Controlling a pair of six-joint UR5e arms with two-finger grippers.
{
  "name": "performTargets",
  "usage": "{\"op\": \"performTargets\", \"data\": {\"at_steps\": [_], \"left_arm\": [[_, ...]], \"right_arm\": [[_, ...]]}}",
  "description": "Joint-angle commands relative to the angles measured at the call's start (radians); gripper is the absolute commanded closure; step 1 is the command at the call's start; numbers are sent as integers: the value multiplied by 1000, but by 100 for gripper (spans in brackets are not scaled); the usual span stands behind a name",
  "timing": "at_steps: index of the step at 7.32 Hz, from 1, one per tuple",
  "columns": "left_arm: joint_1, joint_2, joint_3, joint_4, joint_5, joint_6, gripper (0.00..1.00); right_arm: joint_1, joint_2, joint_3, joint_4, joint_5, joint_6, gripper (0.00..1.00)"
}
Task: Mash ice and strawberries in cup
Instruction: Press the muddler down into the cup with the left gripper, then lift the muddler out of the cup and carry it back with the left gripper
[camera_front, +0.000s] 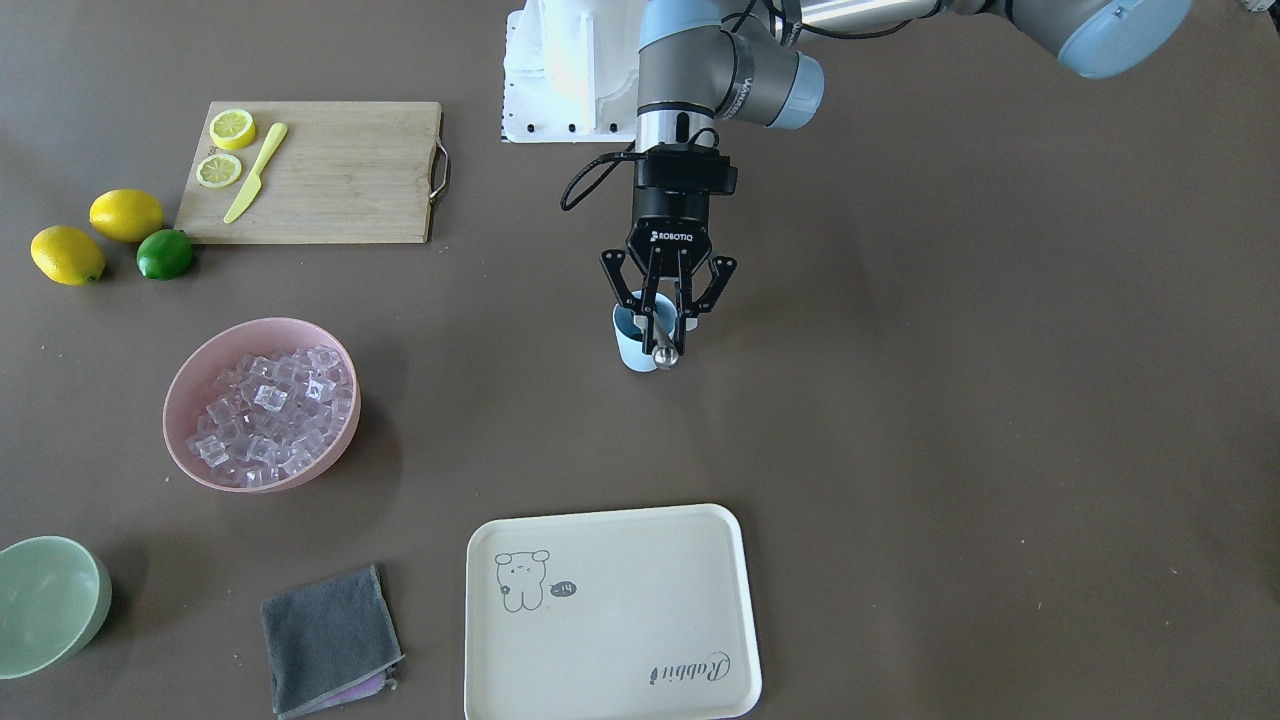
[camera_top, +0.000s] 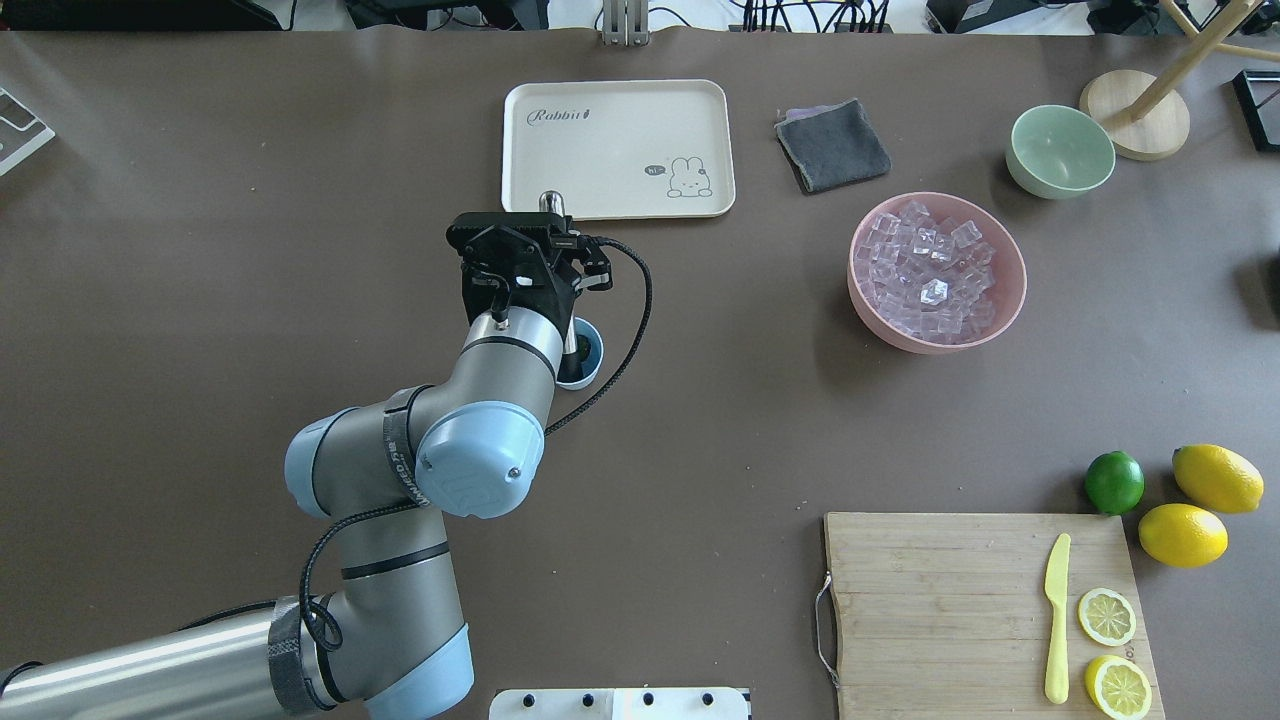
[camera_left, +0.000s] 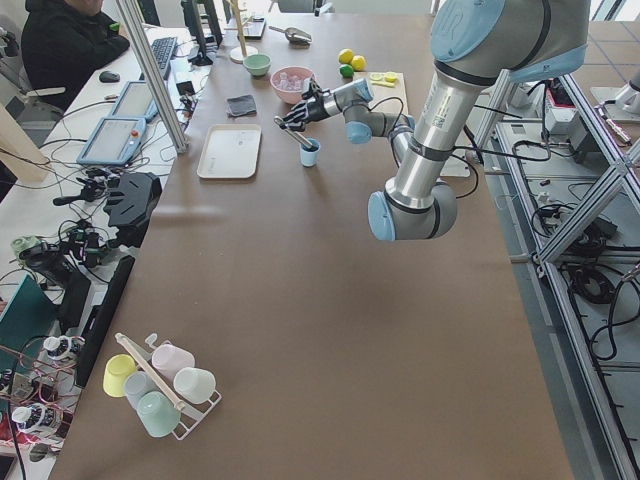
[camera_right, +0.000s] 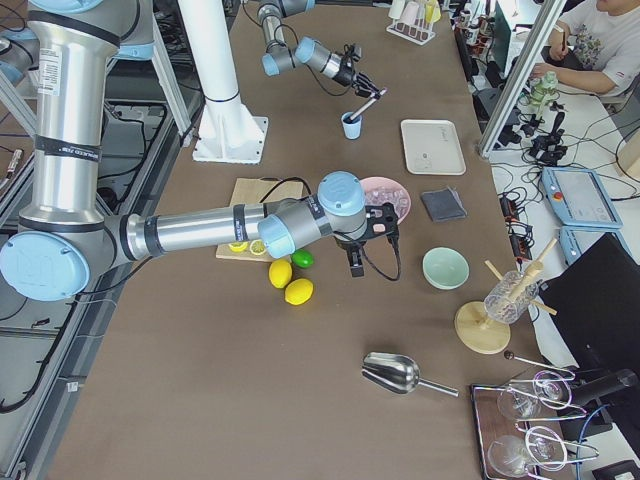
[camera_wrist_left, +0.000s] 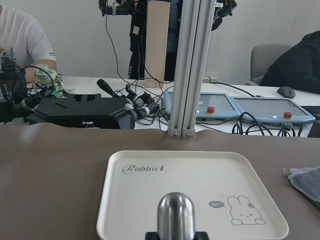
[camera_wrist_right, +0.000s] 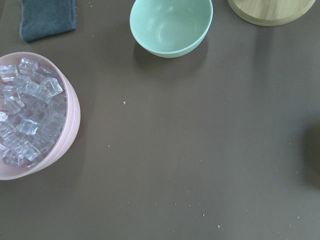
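Note:
The light-blue cup (camera_front: 632, 346) stands mid-table; it also shows in the overhead view (camera_top: 585, 353). My left gripper (camera_front: 667, 318) is above it, shut on a metal muddler (camera_front: 665, 354) that slants down into the cup. The muddler's rounded top fills the bottom of the left wrist view (camera_wrist_left: 175, 215). The ice (camera_front: 272, 412) is piled in the pink bowl (camera_front: 185, 390), away from the cup. No strawberry shows; the arm hides most of the cup's inside. My right gripper (camera_right: 356, 262) shows only in the exterior right view, hovering by the pink bowl; it is open.
A cream tray (camera_front: 620, 640) lies beyond the cup. A grey cloth (camera_front: 328, 640) and a pale green bowl (camera_front: 45, 605) sit near the pink bowl. A cutting board (camera_front: 340, 175) holds lemon slices and a yellow knife; two lemons and a lime (camera_front: 165, 254) lie beside it.

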Motion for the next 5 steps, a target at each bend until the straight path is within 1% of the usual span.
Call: {"op": "performTargets", "data": {"at_steps": [1, 2, 3, 4, 5], "left_arm": [[-80, -49, -88, 39, -73, 73, 100], [-193, -47, -128, 70, -264, 75, 100], [-338, -31, -160, 94, -501, 76, 100], [-479, 7, -159, 95, -742, 90, 100], [-588, 56, -151, 87, -893, 148, 100]], "right_arm": [[-1, 4, -1, -1, -1, -1, 2], [1, 4, -1, -1, -3, -1, 2], [1, 7, 1, -1, -1, -4, 2], [13, 12, 1, -8, 3, -5, 2], [28, 13, -1, -7, 2, -5, 2]]}}
